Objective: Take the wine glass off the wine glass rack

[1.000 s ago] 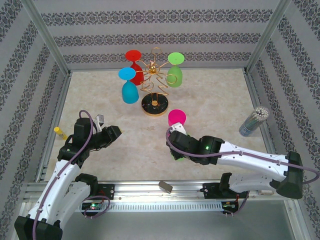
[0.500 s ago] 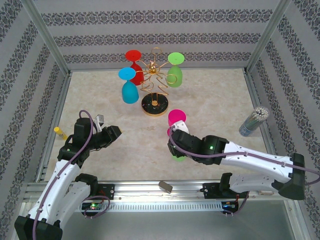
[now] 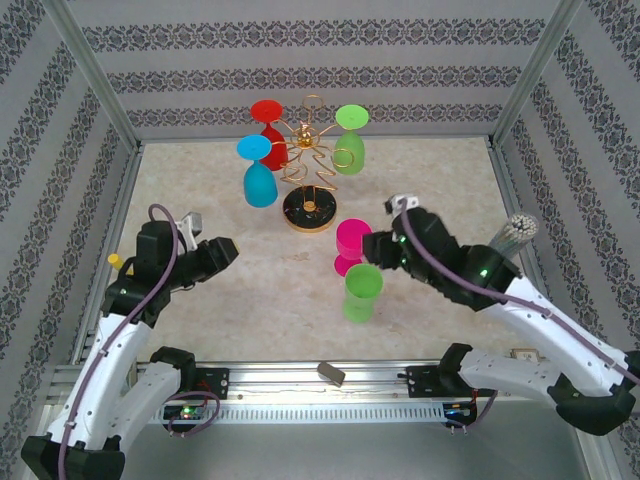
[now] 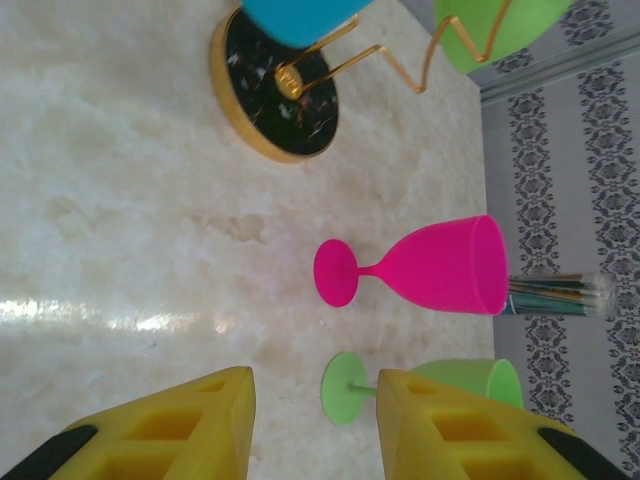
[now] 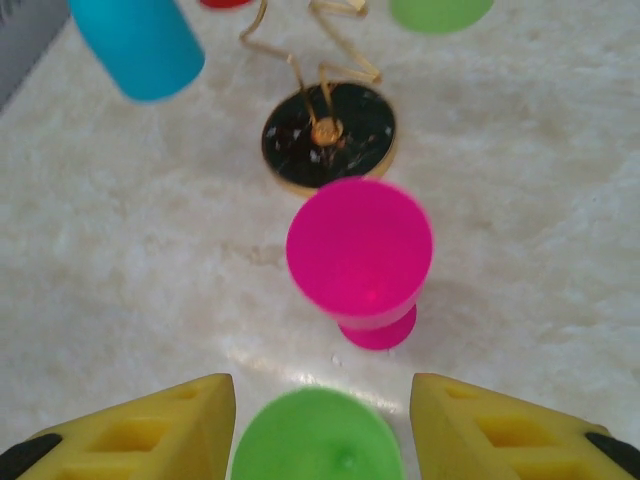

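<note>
Looking down from the top camera: the wine glass rack point(image 3: 308, 165) stands back-centre on the table point(image 3: 250, 310), black base flat on the surface. Three glasses hang on it bowl-down: red glass point(image 3: 267, 118) back left, blue glass point(image 3: 259, 172) front left, hanging green glass point(image 3: 349, 142) on the right. Two glasses are off the rack, upright on the table in front of it: the pink glass point(image 3: 352, 243) near the base, and the standing green glass point(image 3: 361, 292) just in front of the pink one. The right end effector point(image 3: 378, 250) is just beside the pink glass on its right and apart from the standing green glass, fingers spread, holding nothing. The left end effector point(image 3: 222, 252) is well off to the left over bare table. A cup of sticks point(image 3: 508, 242) is by the right wall and a small yellow item point(image 3: 116, 262) at the left edge.

Left wrist: left end effector point(image 4: 315, 425) fingers are apart with nothing gripped. Beyond them are the pink glass point(image 4: 430, 268) and the standing green glass point(image 4: 343, 388), feet on the table, with the rack base point(image 4: 275, 95) further out.

Right wrist: right end effector point(image 5: 320, 395) fingers are apart. The standing green glass point(image 5: 318, 445) sits below between them with a gap on each side, no contact. The pink glass point(image 5: 360, 250) is just past it, slightly blurred, then the rack base point(image 5: 328, 135).
</note>
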Controlling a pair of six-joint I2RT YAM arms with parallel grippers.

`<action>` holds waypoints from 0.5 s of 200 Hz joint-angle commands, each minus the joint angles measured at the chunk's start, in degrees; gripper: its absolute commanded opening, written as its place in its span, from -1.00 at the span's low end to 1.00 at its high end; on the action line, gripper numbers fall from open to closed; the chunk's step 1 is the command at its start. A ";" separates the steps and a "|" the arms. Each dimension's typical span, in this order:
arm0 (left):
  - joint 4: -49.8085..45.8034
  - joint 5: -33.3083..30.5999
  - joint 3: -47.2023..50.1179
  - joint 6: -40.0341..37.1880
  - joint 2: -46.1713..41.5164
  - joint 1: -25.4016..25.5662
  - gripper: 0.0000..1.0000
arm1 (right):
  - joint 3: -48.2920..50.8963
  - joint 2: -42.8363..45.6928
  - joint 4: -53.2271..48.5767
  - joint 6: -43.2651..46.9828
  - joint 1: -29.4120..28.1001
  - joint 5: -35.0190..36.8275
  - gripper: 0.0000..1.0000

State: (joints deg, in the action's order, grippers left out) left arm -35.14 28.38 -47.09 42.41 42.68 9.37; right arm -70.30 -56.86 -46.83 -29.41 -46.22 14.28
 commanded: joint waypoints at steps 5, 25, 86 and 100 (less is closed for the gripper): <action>-5.40 -2.54 -6.55 -4.66 2.56 0.21 -0.23 | -7.17 -3.51 0.29 3.92 8.98 -12.42 0.04; -6.69 -3.71 -10.85 -5.82 5.29 0.21 -0.22 | -10.38 -7.28 3.56 1.55 18.81 -23.30 0.07; -7.95 -4.89 -23.44 -8.03 14.29 0.12 -0.21 | -15.11 -19.49 18.61 -5.55 34.67 -39.87 0.16; -8.27 -5.33 -25.87 -8.80 16.19 0.13 -0.21 | -15.28 -22.45 24.36 -8.57 36.45 -42.65 0.16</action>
State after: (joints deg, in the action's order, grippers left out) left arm -40.93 24.56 -68.36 36.67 56.62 9.37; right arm -83.07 -76.01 -33.50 -32.93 -12.25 -19.92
